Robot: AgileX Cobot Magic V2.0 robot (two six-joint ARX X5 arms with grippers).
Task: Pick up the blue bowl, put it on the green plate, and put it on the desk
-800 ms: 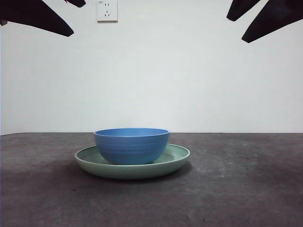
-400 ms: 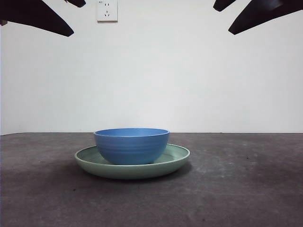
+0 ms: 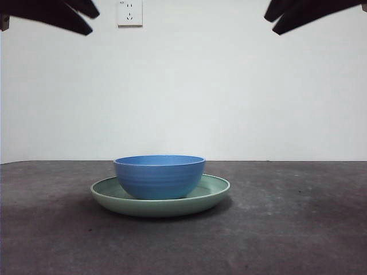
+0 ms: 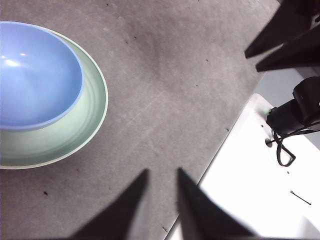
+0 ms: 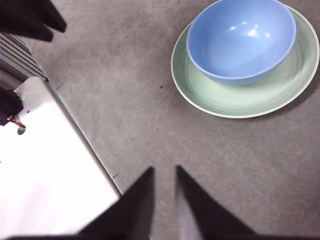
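Now the bowl (image 3: 159, 176) is seated in the plate (image 3: 213, 193) on the bench (image 3: 298, 229). Both hands, left (image 4: 161, 176) and right (image 5: 164, 173), are held high off the plate, jaws slightly parted, empty.

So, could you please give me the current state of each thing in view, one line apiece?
blue bowl: upright, empty, sitting in the green plate, not held.
green plate: flat on the desk, carrying the bowl.
desk: bears the plate.
left claw: raised clear of the bowl, jaws slightly apart, holding nothing.
right claw: raised clear, jaws slightly apart, holding nothing.
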